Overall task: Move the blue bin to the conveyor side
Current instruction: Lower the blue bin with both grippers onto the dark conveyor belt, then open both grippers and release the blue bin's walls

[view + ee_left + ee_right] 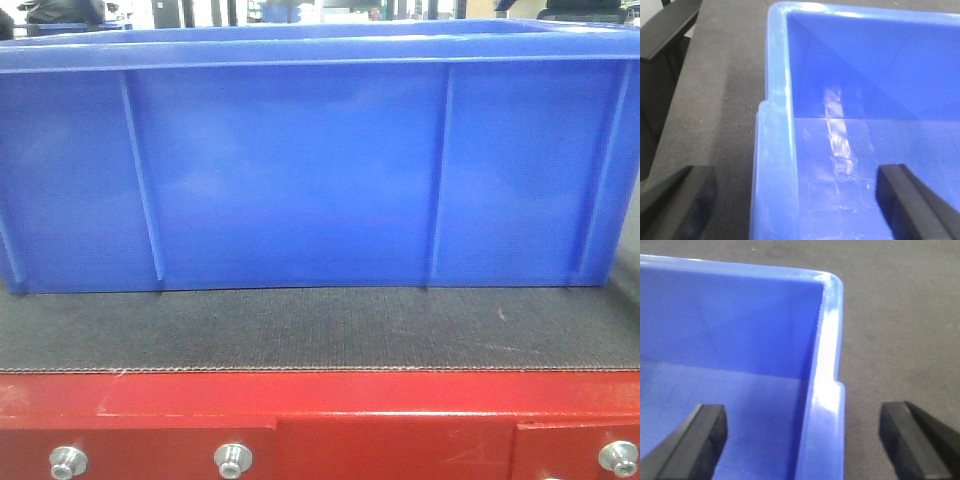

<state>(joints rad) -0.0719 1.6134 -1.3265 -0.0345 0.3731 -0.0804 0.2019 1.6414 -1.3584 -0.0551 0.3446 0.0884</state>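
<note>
Blue bin (300, 170) sits on the conveyor belt (320, 330), long side facing the front camera, set back from the belt's near edge with a strip of bare belt showing before the red frame (320, 400) and its silver bolts (232, 460). It spans nearly the full width of that view, base flat on the belt.

Both arms are staged at opposite short ends, which fits a two-handed lift or slide for a crate this wide.

- Left gripper (795, 200): fingers spread wide, straddling the bin's end wall, one finger (680, 200) outside over the belt, the other inside the bin. Nothing clamped.
- Right gripper (805, 440): same setup mirrored, one finger (695, 435) inside, the other out over the belt, rim (827, 365) running between them. Also released.

Straddling the thickened rim makes sense: it's the stiffest part to pinch, and the glossy ribbed walls would likely slip.

Wrist views are soft, so I can't tell whether the fingertips are level with the rim or just above it.

Judgement: pre-grasp. Next, close both on the rim evenly; an uneven grip would probably skew the bin.
</note>
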